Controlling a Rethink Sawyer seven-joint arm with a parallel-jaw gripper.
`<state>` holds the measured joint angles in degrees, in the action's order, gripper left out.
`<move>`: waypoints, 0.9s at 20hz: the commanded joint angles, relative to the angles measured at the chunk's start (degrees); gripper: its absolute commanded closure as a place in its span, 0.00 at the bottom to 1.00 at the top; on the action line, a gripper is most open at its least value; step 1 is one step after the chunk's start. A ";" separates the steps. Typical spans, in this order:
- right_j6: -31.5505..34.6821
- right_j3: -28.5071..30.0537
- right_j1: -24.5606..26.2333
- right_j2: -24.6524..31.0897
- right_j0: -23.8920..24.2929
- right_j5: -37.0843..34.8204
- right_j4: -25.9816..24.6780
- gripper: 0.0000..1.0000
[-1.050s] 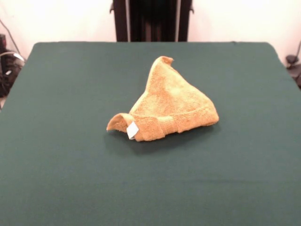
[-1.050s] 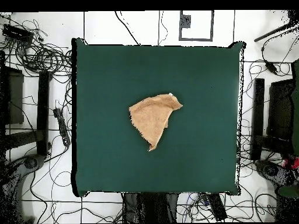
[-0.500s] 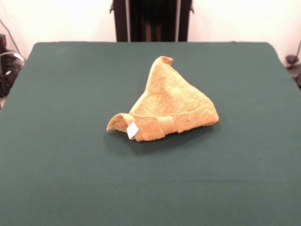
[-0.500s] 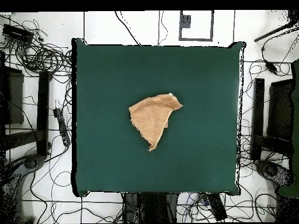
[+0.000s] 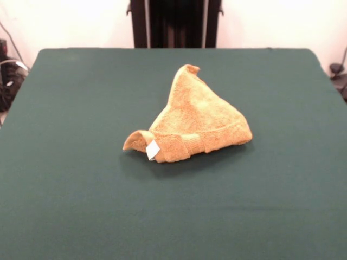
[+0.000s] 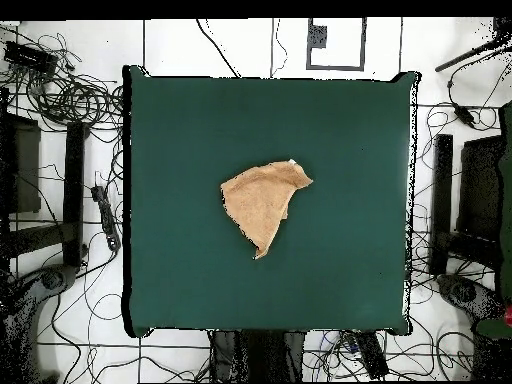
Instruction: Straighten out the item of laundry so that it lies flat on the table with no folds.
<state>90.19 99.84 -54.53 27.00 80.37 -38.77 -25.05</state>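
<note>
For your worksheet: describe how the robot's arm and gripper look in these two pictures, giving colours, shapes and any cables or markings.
Neither the arm nor the gripper shows in either view, so their colours, shapes, cables and markings cannot be told. The front view shows only a dark upright column past the table's far edge. On the table lies the crumpled orange-tan towel with its white tag.

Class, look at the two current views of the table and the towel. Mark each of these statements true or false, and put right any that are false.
1. The orange-tan towel lies fully flat and square. False: it is folded into a rough triangle.
2. A small white tag shows at the towel's folded lower edge in the front view. True.
3. The gripper is clamped on the towel. False: no gripper shows in either view.
4. The towel sits near the middle of the green table. True.
</note>
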 commanded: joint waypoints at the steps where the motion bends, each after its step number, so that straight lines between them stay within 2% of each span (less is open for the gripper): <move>1: -19.54 8.75 -0.03 8.63 -2.63 -4.76 -4.00 0.00; 3: -19.34 10.44 -0.92 9.98 -1.75 -3.29 -4.11 0.00; 5: -21.89 12.01 -1.14 12.37 -0.43 -2.25 -5.42 0.00; 10: -22.90 15.65 0.27 17.24 2.64 0.21 -6.61 0.00; 15: -19.34 16.96 0.87 18.43 2.92 1.11 -7.92 0.00; 18: -17.01 16.41 0.95 16.67 0.94 -1.83 -8.82 0.00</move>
<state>86.10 109.01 -54.60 37.80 85.21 -38.77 -30.87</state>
